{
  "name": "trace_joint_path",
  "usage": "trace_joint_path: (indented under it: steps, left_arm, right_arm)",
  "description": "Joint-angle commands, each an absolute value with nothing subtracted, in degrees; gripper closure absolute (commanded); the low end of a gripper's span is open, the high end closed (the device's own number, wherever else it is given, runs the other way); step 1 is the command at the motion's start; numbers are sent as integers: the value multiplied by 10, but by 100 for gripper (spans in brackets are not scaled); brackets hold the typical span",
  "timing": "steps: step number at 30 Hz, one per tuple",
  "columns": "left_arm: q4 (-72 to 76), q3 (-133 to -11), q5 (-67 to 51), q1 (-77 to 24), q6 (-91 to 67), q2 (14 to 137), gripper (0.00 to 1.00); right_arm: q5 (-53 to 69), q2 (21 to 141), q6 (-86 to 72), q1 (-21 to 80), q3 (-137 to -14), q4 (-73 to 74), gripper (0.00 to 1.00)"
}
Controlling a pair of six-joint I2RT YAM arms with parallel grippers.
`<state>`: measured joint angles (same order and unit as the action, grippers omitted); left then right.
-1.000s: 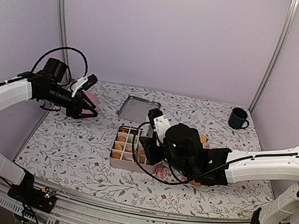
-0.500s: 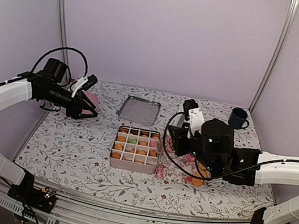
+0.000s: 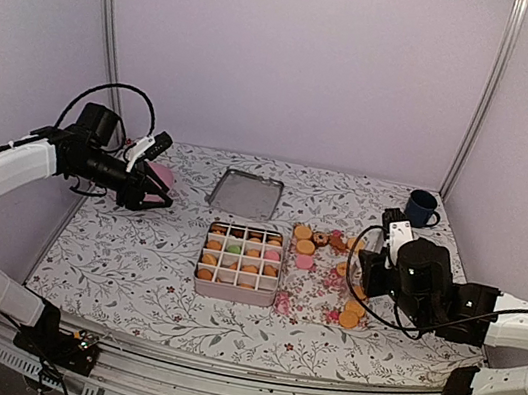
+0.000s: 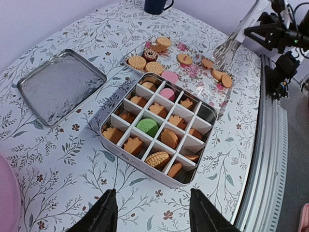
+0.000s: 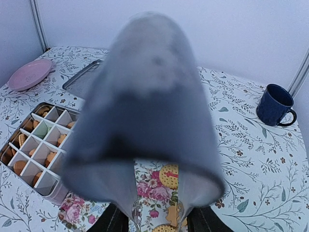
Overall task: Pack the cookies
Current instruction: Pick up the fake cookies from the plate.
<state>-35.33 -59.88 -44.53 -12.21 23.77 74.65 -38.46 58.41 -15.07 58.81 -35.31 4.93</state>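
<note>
Left fingers (image 3: 153, 203) half open, empty, hovering over floral desk's (image 3: 131, 267) far-left side, well apart from small round cookies (image 3: 305, 233), some in compartments of divided metal tin (image 3: 233, 292), others loose on flowered sheet (image 3: 315, 287) beside it, right fingers (image 5: 116, 223) clamped on blurred grey tool (image 5: 145, 111) near the loose ones

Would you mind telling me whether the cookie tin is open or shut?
Open: the tin has no lid on it, and its compartments and the cookies inside show from above.

legible text: none is being shown in any view | labels, brands, numbers: none are being displayed on the silver partitioned metal tin (image 4: 145, 168), the flat silver metal tray (image 4: 60, 84) or the dark blue ceramic mug (image 5: 275, 104)
</note>
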Motion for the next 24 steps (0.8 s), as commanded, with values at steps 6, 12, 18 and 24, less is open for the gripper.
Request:
trace_joint_path:
  steps: [6,12,18,24]
  left_arm:
    - [-359,-611,-452,-118,240,749,49]
    - [-359,-613,-454,-118,241,753,49]
    - [-359,-613,-454,-118,241,755,49]
    - [-359,-613,-453,-118,243,754,49]
  right_arm:
    - [-351,552,-217,586,-346,125,59]
    - [-326,544,-240,587,-333,145,60]
    - [-309,563,-251,591,-332,149,61]
    - [-319,583,-260,611,-337,153,62]
